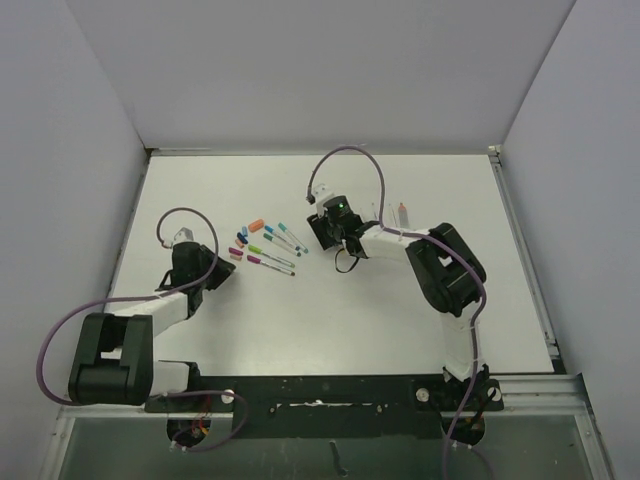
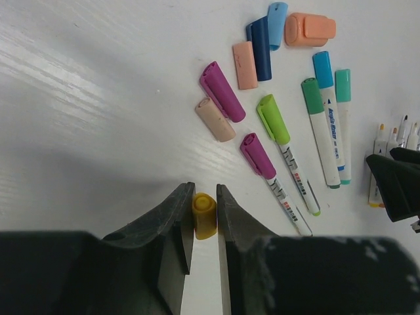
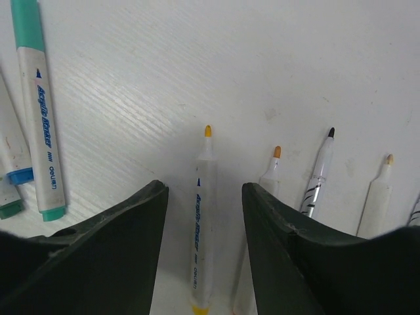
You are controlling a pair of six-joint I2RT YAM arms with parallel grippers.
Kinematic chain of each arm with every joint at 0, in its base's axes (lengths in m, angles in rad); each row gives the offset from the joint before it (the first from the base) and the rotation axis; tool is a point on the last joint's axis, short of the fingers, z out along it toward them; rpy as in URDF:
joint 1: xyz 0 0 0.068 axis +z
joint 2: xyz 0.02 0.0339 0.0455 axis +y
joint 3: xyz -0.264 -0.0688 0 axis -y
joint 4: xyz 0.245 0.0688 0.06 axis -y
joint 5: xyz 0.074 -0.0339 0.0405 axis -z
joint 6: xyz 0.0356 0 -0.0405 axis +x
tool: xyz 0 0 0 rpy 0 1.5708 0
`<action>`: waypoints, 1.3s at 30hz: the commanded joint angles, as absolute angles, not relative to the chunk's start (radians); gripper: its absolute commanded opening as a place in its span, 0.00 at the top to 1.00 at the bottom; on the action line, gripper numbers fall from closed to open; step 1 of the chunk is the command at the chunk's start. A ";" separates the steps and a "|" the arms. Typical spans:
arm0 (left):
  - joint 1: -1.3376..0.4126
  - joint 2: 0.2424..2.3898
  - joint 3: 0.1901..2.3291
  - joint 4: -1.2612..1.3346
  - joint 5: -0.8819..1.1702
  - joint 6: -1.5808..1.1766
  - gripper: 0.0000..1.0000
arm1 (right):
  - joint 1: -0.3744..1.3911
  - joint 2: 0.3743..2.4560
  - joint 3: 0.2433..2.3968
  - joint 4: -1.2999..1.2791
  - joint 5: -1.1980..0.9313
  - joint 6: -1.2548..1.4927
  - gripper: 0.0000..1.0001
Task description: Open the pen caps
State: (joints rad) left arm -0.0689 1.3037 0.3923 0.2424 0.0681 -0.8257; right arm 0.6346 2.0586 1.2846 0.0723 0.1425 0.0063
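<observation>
Left wrist view: my left gripper (image 2: 205, 197) pinches the detached yellow cap (image 2: 204, 218). My right gripper (image 3: 203, 190) stands spread astride the bare yellow-tipped pen (image 3: 202, 223). I judge this the set-down step. Next: release this cap, then grasp the magenta cap (image 2: 257, 155) seated on its pen.

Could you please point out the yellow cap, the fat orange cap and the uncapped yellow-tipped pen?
yellow cap (image 2: 204, 216), left wrist view, mid-body.
fat orange cap (image 2: 310, 29), left wrist view, its centre.
uncapped yellow-tipped pen (image 3: 203, 223), right wrist view, mid-barrel.
</observation>
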 commanded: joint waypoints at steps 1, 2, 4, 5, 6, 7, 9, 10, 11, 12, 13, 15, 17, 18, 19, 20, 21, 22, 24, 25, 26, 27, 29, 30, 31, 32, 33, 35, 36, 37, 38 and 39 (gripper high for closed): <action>-0.061 1.348 0.398 0.363 0.084 -0.833 0.81 | 0.636 1.971 1.276 0.153 0.149 -0.008 0.50; -0.061 1.356 0.400 0.369 0.084 -0.833 0.81 | 0.639 1.954 1.268 0.159 0.145 -0.012 0.49; -0.060 1.371 0.402 0.380 0.082 -0.834 0.80 | 0.648 1.927 1.253 0.169 0.136 -0.022 0.49; -0.059 1.378 0.404 0.384 0.083 -0.834 0.80 | 0.653 1.913 1.246 0.174 0.128 -0.025 0.49; -0.057 1.385 0.407 0.389 0.086 -0.834 0.80 | 0.659 1.903 1.240 0.175 0.119 -0.028 0.47; -0.055 1.392 0.410 0.394 0.088 -0.834 0.80 | 0.665 1.893 1.237 0.174 0.110 -0.031 0.46; -0.052 1.405 0.416 0.402 0.092 -0.835 0.80 | 0.677 1.880 1.238 0.169 0.089 -0.037 0.46; -0.051 1.410 0.419 0.404 0.093 -0.835 0.79 | 0.682 1.878 1.242 0.168 0.076 -0.040 0.46; -0.049 1.414 0.422 0.407 0.097 -0.836 0.79 | 0.685 1.877 1.248 0.163 0.060 -0.042 0.46; -0.047 1.416 0.423 0.410 0.098 -0.837 0.79 | 0.688 1.878 1.257 0.156 0.042 -0.042 0.46; -0.045 1.416 0.425 0.412 0.102 -0.838 0.79 | 0.691 1.884 1.273 0.145 0.028 -0.041 0.46; -0.039 1.405 0.424 0.418 0.107 -0.843 0.72 | 0.698 1.903 1.302 0.125 0.005 -0.041 0.46; -0.034 1.381 0.419 0.423 0.109 -0.847 0.64 | 0.706 1.926 1.330 0.109 -0.002 -0.046 0.46; -0.032 1.361 0.415 0.421 0.109 -0.848 0.60 | 0.709 1.942 1.347 0.100 -0.003 -0.047 0.46; -0.028 1.339 0.411 0.419 0.110 -0.849 0.55 | 0.713 1.954 1.362 0.093 -0.004 -0.047 0.46; -0.023 1.314 0.404 0.415 0.112 -0.850 0.51 | 0.715 1.967 1.374 0.087 -0.005 -0.049 0.46; -0.020 1.283 0.398 0.413 0.114 -0.849 0.48 | 0.718 1.978 1.383 0.086 -0.005 -0.048 0.46; -0.017 1.252 0.388 0.414 0.119 -0.845 0.45 | 0.718 1.987 1.389 0.086 -0.006 -0.047 0.46; -0.015 1.184 0.372 0.408 0.129 -0.835 0.40 | 0.721 2.004 1.401 0.086 -0.008 -0.044 0.46; -0.015 1.148 0.368 0.394 0.131 -0.834 0.36 | 0.722 2.013 1.408 0.085 -0.009 -0.043 0.46; -0.015 1.116 0.367 0.377 0.134 -0.831 0.33 | 0.722 2.022 1.414 0.084 -0.009 -0.042 0.46; -0.015 1.087 0.365 0.359 0.139 -0.827 0.29 | 0.724 2.030 1.422 0.082 -0.009 -0.041 0.46; -0.015 1.036 0.362 0.331 0.151 -0.824 0.20 | 0.725 2.045 1.434 0.078 -0.009 -0.040 0.46; -0.015 1.016 0.361 0.316 0.159 -0.823 0.15 | 0.726 2.051 1.439 0.077 -0.010 -0.039 0.46; -0.015 0.993 0.361 0.306 0.167 -0.823 0.11 | 0.729 2.058 1.442 0.077 -0.009 -0.040 0.46; -0.014 0.977 0.360 0.296 0.174 -0.823 0.04 | 0.729 2.063 1.447 0.076 -0.010 -0.040 0.46; -0.014 0.963 0.360 0.288 0.179 -0.822 0.02 | 0.730 2.069 1.450 0.073 -0.010 -0.040 0.46; -0.014 0.940 0.360 0.275 0.189 -0.822 0.02 | 0.730 2.080 1.456 0.072 -0.011 -0.038 0.46; -0.014 0.934 0.360 0.269 0.193 -0.823 0.02 | 0.730 2.084 1.460 0.071 -0.011 -0.037 0.46; -0.014 0.930 0.362 0.265 0.196 -0.825 0.02 | 0.730 2.088 1.461 0.071 -0.011 -0.036 0.46; -0.014 0.930 0.363 0.263 0.200 -0.826 0.02 | 0.730 2.094 1.464 0.071 -0.012 -0.036 0.46; -0.014 0.932 0.365 0.263 0.205 -0.829 0.02 | 0.731 2.099 1.469 0.069 -0.012 -0.036 0.46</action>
State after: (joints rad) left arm -0.0193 0.9520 0.3573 0.2718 0.1696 -0.8333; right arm 0.7219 2.0926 1.4086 0.0425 -0.0029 -0.0345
